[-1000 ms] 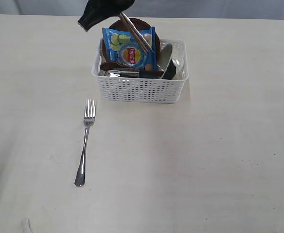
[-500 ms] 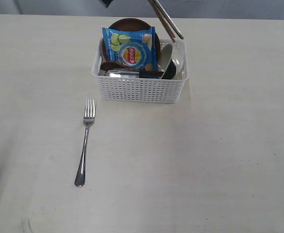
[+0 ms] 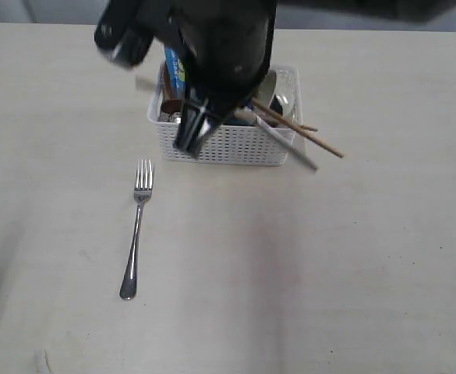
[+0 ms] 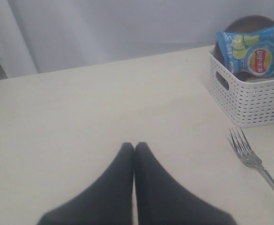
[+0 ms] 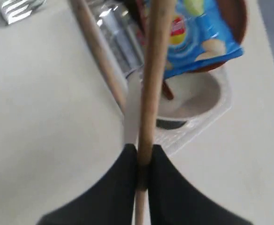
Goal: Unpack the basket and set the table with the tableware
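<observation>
The right pincer (image 5: 143,150) hangs just before the basket (image 3: 247,148), with chopsticks (image 3: 309,140) in its grip reaching out to its right. Behind it, a bag (image 4: 251,51), plate (image 4: 249,21) and bowl (image 5: 197,96) sit in the basket. A fork (image 3: 136,226) lies on the table (image 3: 329,273), front-left of it.

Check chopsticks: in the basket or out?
Out. Right jaws are shut on the chopsticks, holding them in the air, clear of the basket.

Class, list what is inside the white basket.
Visible in the basket: chip bag, brown plate, white bowl, steel cup. Whatever lies under the bag is hidden.
</observation>
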Action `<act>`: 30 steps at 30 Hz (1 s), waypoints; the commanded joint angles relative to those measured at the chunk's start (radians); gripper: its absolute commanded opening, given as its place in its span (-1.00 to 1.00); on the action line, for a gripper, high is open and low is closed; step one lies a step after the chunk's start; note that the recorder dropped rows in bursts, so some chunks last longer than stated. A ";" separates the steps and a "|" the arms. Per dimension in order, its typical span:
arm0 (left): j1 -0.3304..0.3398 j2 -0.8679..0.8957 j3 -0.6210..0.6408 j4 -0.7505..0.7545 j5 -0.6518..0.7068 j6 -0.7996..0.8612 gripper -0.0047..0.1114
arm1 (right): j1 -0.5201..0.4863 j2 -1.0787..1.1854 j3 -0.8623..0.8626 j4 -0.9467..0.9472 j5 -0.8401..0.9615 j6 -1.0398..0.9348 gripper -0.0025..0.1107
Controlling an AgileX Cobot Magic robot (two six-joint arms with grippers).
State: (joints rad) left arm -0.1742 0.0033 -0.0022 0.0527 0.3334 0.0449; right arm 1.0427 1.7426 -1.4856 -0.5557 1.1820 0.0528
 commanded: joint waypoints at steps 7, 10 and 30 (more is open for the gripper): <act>0.002 -0.003 0.002 -0.001 -0.004 0.000 -0.92 | 0.064 0.021 0.353 0.076 -0.266 -0.053 -0.96; 0.002 -0.003 0.002 -0.001 -0.004 0.000 -0.92 | 0.064 0.064 0.355 0.072 -0.264 -0.053 -0.96; 0.002 -0.003 0.002 -0.001 -0.004 0.000 -0.92 | -0.054 0.128 0.058 0.636 -0.190 -0.426 -0.96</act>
State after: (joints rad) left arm -0.1742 0.0033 -0.0022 0.0527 0.3334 0.0449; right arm 0.9968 1.8466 -1.4247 0.1172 0.9691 -0.2408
